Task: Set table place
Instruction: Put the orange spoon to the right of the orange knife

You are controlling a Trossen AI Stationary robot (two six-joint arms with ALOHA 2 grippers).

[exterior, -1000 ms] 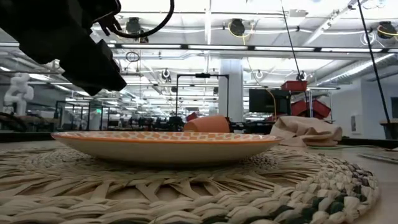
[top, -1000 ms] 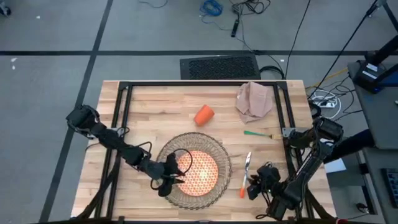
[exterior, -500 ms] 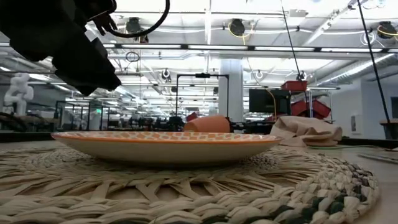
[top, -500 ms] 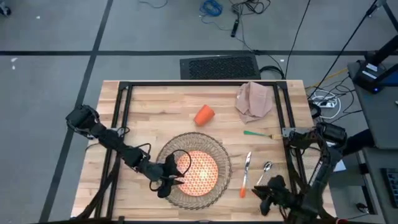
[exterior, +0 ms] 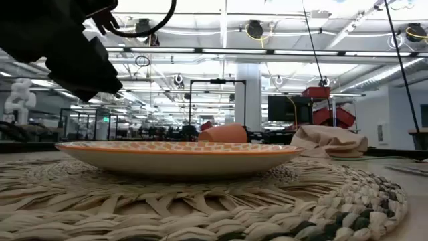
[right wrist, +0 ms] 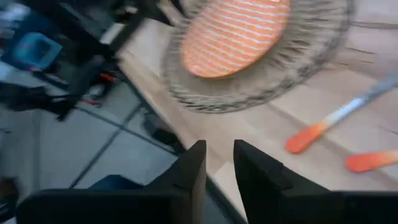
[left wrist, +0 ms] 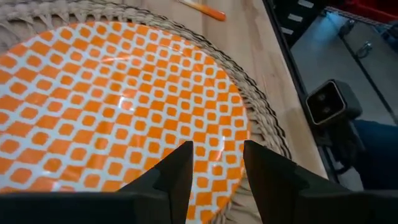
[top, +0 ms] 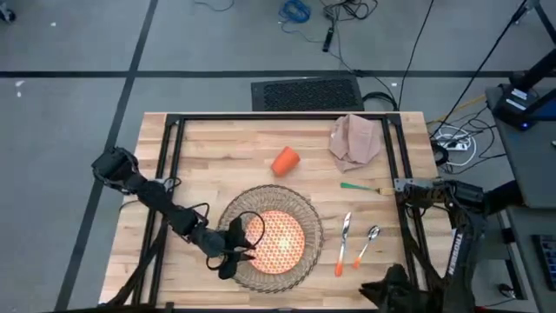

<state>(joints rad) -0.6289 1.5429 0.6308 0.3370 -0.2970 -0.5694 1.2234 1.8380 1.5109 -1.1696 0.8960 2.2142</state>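
1. I see the worktop (top: 217,139), a light-wood slab on a black frame, carrying everything. The left arm reaches in over its near-left part; the right arm is folded back at the near-right corner.

2. The woven placemat (top: 300,209) lies near the front edge, directly under and ahead of the left fingers. From my right wrist view it sits well ahead of that arm's fingers.

3. The beige napkin (top: 354,142) lies crumpled at the far right of the worktop, well apart from both sets of fingers.

4. The orange-patterned plate (top: 280,241) sits centred on the placemat. In my left wrist view it fills the space just ahead of the left fingers (left wrist: 180,180).

5. The left gripper (top: 233,254) hovers over the plate's left rim and the mat edge. Its fingers stand a narrow gap apart with nothing between them.

6. The right gripper (right wrist: 216,163) hangs just inside the front edge of the worktop, off the cutlery. Its fingers (right wrist: 255,174) are only slightly parted and empty.

7. The orange cup (top: 285,161) lies on its side beyond the placemat, far ahead of the left fingers.

8. The green-handled piece (top: 360,186) rests near the napkin. Two orange-handled pieces, one (top: 341,243) just beside the mat and a spoon (top: 365,246) next to it, lie side by side between the mat and the right fingers.
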